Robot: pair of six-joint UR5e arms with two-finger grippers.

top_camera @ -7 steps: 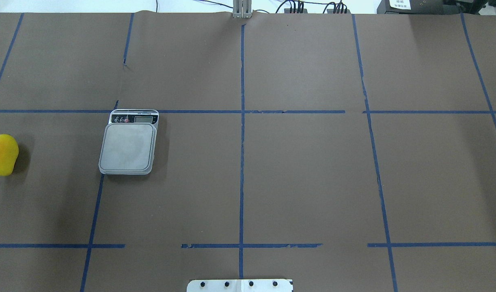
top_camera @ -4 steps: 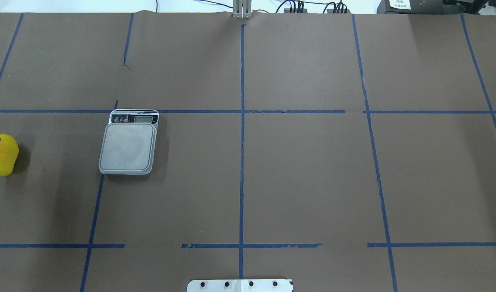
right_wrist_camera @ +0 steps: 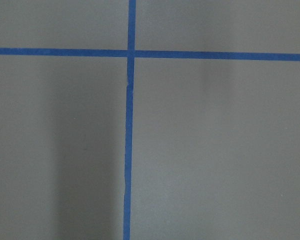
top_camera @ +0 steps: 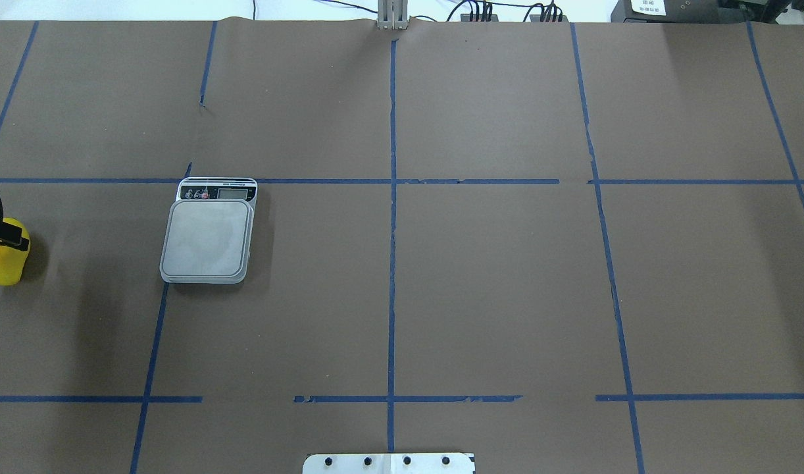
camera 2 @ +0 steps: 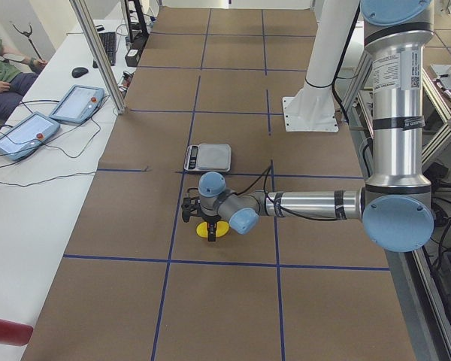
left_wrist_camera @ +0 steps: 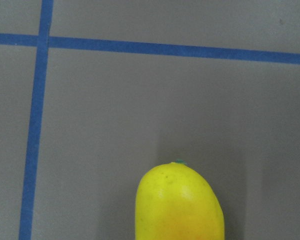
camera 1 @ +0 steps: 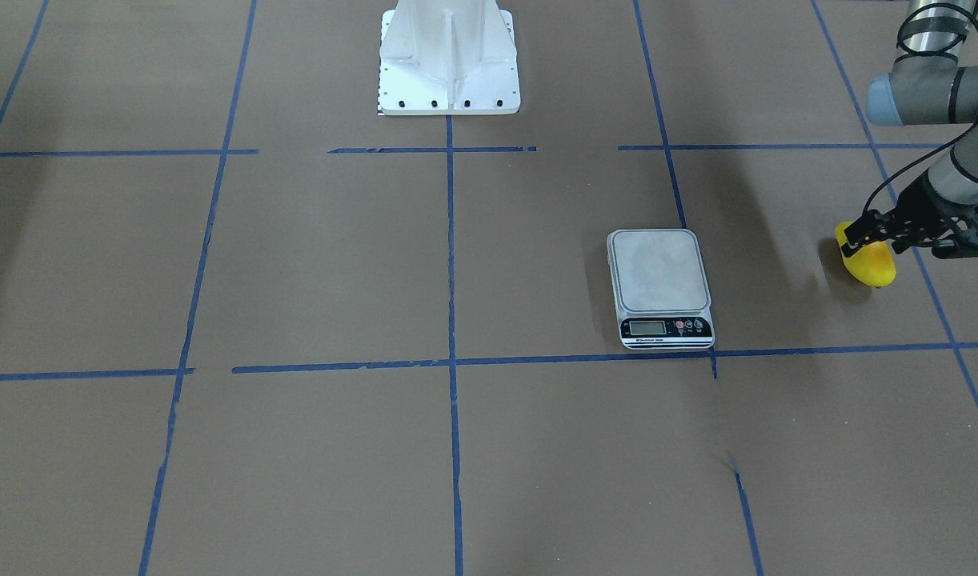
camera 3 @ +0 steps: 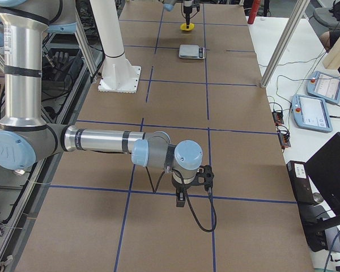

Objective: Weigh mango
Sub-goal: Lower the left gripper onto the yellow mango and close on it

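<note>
The yellow mango lies on the brown table at the far left edge of the overhead view, well left of the grey kitchen scale. It also shows in the front view and at the bottom of the left wrist view. My left gripper hovers just above the mango with its jaws apart and nothing in them. Only one black finger shows at the overhead view's edge. The scale has a bare platform. My right gripper hangs high over bare table far from both; I cannot tell its state.
Blue tape lines divide the brown table. The white robot pedestal stands at the robot's edge in the middle. Operator tablets and cables lie on a side bench beyond the far edge of the table.
My left gripper has come in from the left edge and now covers the far end of the mango in the overhead view. The mango and scale have not moved.
</note>
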